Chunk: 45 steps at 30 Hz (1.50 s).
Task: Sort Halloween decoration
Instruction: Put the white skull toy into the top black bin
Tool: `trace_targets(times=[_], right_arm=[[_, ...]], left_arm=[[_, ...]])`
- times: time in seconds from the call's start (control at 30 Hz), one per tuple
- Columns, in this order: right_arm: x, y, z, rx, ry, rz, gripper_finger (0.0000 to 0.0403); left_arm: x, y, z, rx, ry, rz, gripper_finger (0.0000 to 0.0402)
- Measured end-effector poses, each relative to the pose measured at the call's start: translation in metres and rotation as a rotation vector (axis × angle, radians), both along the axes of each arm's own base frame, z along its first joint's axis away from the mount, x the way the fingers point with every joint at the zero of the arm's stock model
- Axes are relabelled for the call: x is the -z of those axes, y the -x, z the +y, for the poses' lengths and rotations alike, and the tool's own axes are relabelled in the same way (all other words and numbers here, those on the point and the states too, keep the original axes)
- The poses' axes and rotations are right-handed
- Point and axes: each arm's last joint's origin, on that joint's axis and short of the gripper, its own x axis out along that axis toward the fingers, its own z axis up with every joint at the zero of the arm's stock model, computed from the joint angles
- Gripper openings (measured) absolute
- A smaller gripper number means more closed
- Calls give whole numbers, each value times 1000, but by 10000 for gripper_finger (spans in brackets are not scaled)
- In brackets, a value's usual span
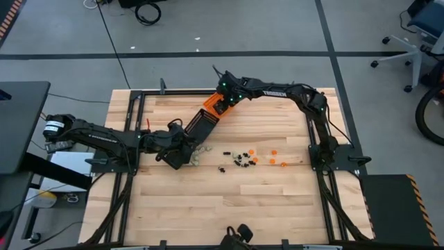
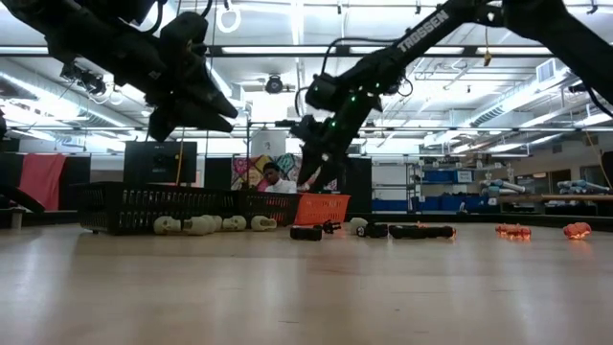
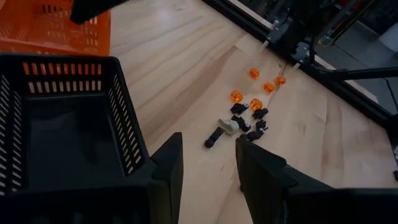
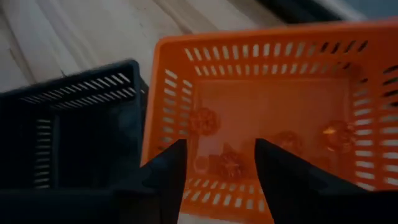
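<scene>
The Halloween decoration is tiny trinkets. Black and orange ones (image 1: 244,159) lie loose mid-table, with more orange ones (image 1: 276,157) to their right. Whitish ones (image 1: 198,156) lie next to the black tray (image 1: 198,126). Several orange ones (image 4: 204,120) lie on the floor of the orange tray (image 1: 211,104). My right gripper (image 4: 217,168) hangs open above that tray, nothing between its fingers. My left gripper (image 3: 208,168) hovers open at the black tray's (image 3: 62,124) near end, pointing toward the loose trinkets (image 3: 242,118).
The orange tray (image 2: 321,206) and the black tray (image 2: 153,206) stand end to end, slanting from the table's far middle toward its left. A black metal frame (image 1: 316,149) runs round the tabletop. Bare wood lies along the near half (image 1: 229,208).
</scene>
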Motion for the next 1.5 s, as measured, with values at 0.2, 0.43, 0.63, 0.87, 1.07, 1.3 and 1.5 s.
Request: trace_targets(times=[0.2, 0.43, 0.63, 0.87, 1.07, 1.3, 1.5], right_arm=[[-44, 16, 17, -73, 165, 60, 182], [-70, 28, 43, -179, 203, 124, 174], [-73, 32, 69, -245, 176, 220, 174], [-78, 54, 100, -284, 195, 241, 173], [-79, 89, 131, -251, 202, 127, 174], [-81, 125, 162, -218, 215, 72, 174], [-80, 141, 179, -152, 246, 45, 174]], left_arm=[[-2, -5, 0, 130, 101, 63, 125], [-6, -26, 1, 264, 14, 275, 125], [-5, -60, 7, 348, -29, 416, 125], [-5, -96, 19, 439, -126, 565, 125], [-1, -120, 30, 513, -224, 611, 125], [11, -138, 46, 554, -202, 702, 125], [28, -152, 52, 640, -201, 805, 125]])
